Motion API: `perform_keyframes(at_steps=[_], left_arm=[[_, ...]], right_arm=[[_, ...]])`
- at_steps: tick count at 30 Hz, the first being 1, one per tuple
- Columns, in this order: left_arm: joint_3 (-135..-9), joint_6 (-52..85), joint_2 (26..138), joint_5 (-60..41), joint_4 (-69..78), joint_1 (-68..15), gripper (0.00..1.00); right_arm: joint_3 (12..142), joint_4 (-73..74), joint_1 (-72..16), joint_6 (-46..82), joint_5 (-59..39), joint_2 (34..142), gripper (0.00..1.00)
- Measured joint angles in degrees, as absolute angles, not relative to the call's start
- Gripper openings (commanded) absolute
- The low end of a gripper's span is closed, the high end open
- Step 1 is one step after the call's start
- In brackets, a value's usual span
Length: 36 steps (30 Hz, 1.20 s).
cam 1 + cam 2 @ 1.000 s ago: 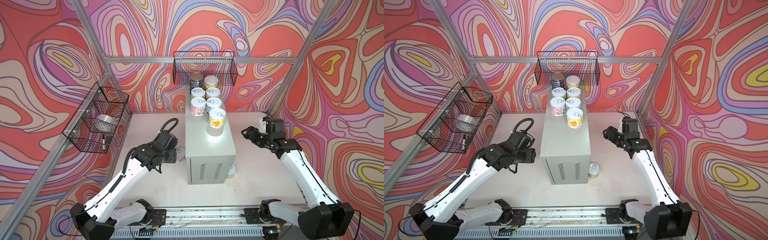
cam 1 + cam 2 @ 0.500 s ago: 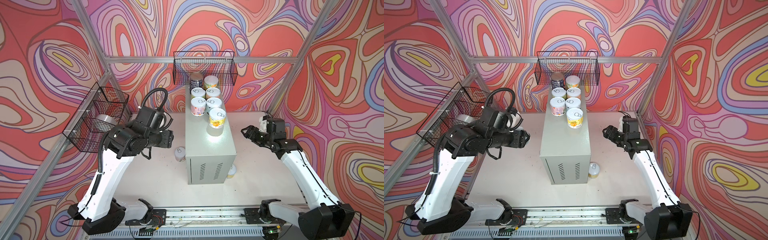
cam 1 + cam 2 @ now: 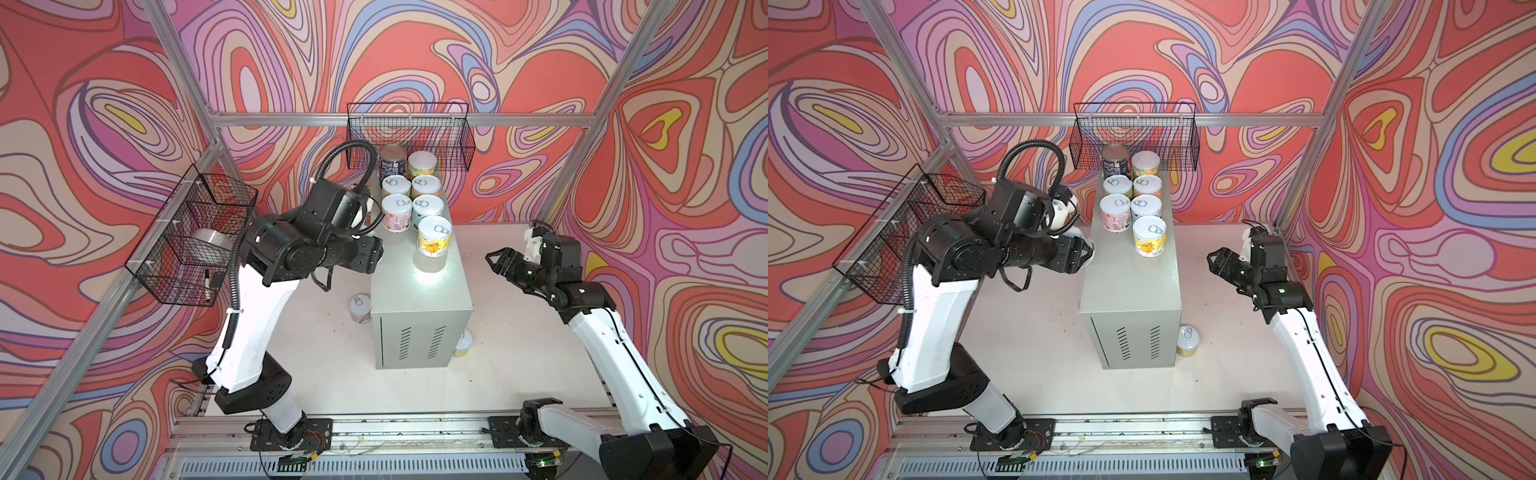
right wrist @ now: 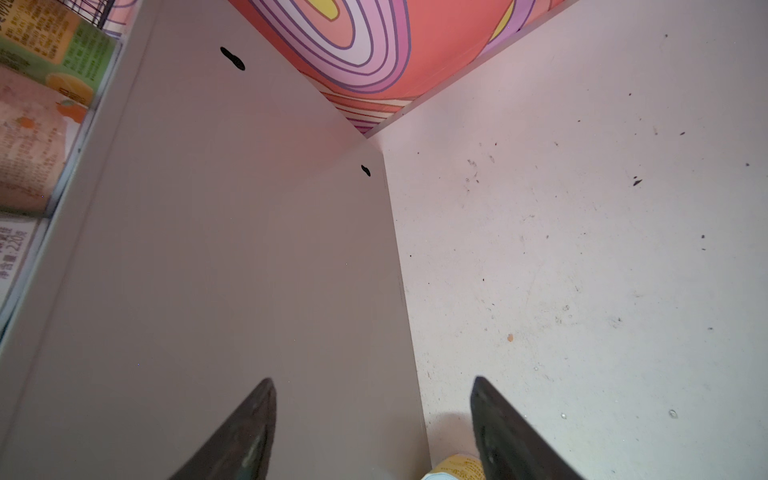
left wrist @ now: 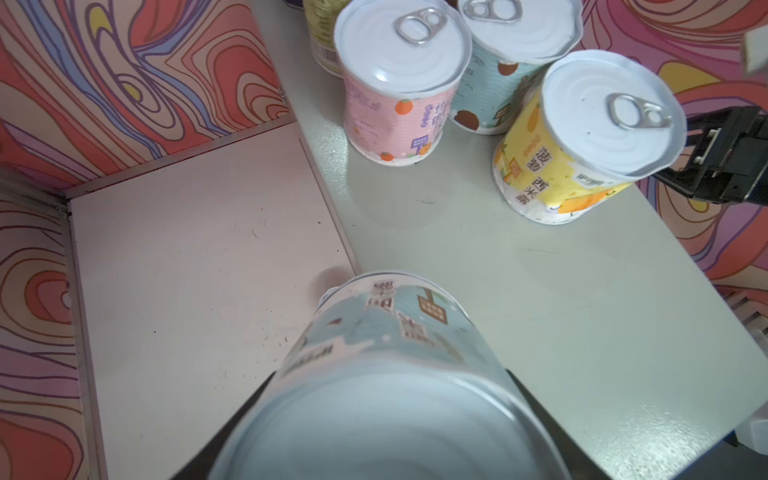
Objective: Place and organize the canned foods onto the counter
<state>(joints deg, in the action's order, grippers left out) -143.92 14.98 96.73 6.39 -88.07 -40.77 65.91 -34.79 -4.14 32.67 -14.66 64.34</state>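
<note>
**Eighth tin held at counter edge**

Top views: left gripper (image 3: 376, 257) hung at the left edge of the counter (image 3: 419, 299); seven tins (image 3: 434, 239) stood on top, two stray tins (image 3: 360, 308) on the tabletop (image 3: 324, 353).
Left wrist: it clamped a pale-blue tin (image 5: 386, 353), rigid, smooth, probably weighty; grip across the label wall suited.
Right wrist: right gripper (image 4: 374, 386) gaped, empty
</note>
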Motion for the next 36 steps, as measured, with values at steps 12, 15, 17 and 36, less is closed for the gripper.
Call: perform_keyframes(at_steps=[12, 15, 17, 36], left_arm=[[-142.2, 15.0, 100.3, 7.6, -84.9, -44.8, 0.24], [-141.7, 14.9, 100.7, 8.1, -83.9, -44.8, 0.36], [-140.6, 14.8, 100.7, 8.2, -82.0, -44.8, 0.45], [-139.1, 10.7, 101.9, 11.5, -75.6, -44.9, 1.0]], right_arm=[[67.2, -34.1, -4.1, 32.2, -14.6, 63.0, 0.76], [67.3, -33.8, -4.1, 32.1, -14.6, 63.0, 0.76], [67.3, -33.7, -4.1, 32.1, -14.7, 63.0, 0.76], [67.4, -33.0, -4.1, 32.2, -15.0, 63.1, 0.76]])
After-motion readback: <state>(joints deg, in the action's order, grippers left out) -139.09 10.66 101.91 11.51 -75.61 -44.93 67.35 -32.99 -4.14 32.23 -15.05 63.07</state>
